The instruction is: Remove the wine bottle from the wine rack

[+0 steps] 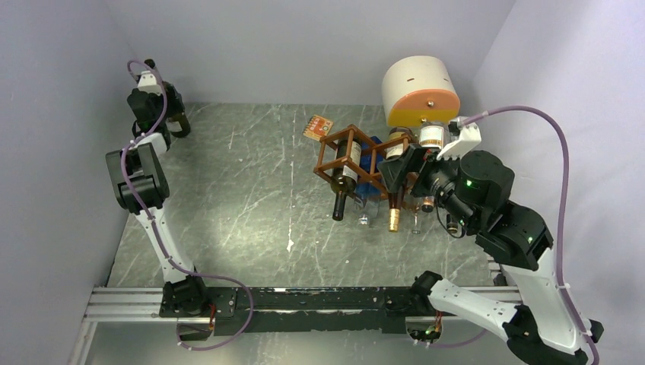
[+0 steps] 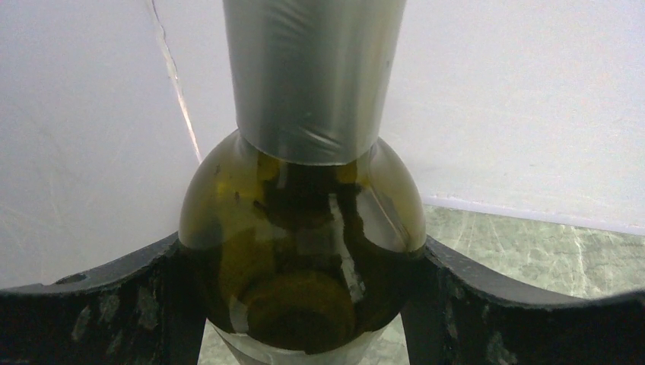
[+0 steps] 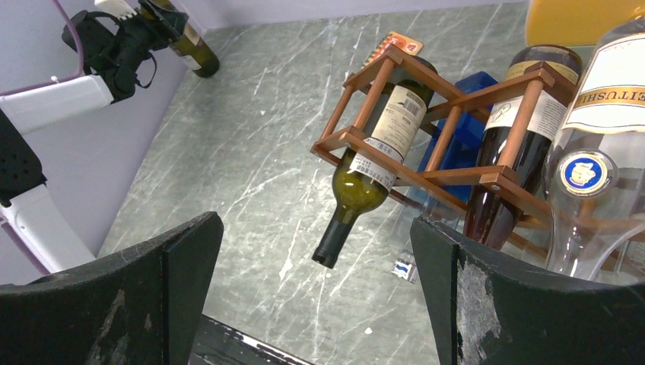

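The left gripper [image 2: 304,312] is opening around the shoulder of an olive-green wine bottle [image 2: 304,220] with a silver foil neck, one finger on each side of the glass. In the top view this bottle sits in the upper left of the frame, by the far left corner of the walls and well apart from the wine rack [image 3: 490,181]. It is upright, and I cannot tell whether its base touches the table [image 1: 243,198].

The rack stands right of centre in the top view, just below a cream-and-orange cylinder [image 1: 420,90]. A green bottle [image 3: 388,125] with a white label lies in the rack's left cell, its neck pointing down toward the table. A dark bottle [image 3: 506,152] fills the next cell, and a clear bottle [image 3: 601,198] lies at the right edge of the right wrist view. A blue box [image 3: 464,129] shows behind the bars.

The right gripper [image 3: 316,228] hangs just beside the rack's right part with its jaws spread wide and nothing between them.
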Robot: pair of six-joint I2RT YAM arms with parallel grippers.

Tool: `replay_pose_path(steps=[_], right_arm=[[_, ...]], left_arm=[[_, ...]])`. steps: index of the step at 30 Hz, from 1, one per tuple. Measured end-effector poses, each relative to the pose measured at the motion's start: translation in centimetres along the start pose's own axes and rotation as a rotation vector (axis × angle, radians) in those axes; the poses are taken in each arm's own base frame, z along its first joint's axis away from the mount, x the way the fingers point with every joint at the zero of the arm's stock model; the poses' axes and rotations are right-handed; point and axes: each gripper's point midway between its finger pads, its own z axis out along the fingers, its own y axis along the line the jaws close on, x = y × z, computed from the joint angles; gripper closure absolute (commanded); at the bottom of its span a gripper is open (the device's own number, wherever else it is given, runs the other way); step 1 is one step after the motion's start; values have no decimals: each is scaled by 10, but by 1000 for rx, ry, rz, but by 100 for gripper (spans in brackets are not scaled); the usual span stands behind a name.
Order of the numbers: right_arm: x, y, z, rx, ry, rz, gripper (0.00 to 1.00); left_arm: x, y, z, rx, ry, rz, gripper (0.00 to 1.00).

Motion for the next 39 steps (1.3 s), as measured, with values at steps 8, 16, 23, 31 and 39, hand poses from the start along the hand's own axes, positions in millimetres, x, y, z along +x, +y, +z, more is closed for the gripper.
replay_pose_path(steps=[8, 16, 23, 31, 39], right_arm=[[2, 2, 5, -1, 11, -4, 0], [1, 10, 13, -16, 34, -25, 0], [4, 8, 7, -27, 31, -23, 0], [22, -9, 6, 13, 40, -45, 0], [48, -17, 24, 58, 119, -85, 0]], left_arm=[[2, 0, -3, -4, -5, 0, 1], [-27, 1, -25, -55, -28, -27, 1], [-73, -9, -76, -95, -77, -126, 1], [-97, -33, -171, -119, -89, -243, 1], [-160, -102, -234, 42, -204, -319, 1]])
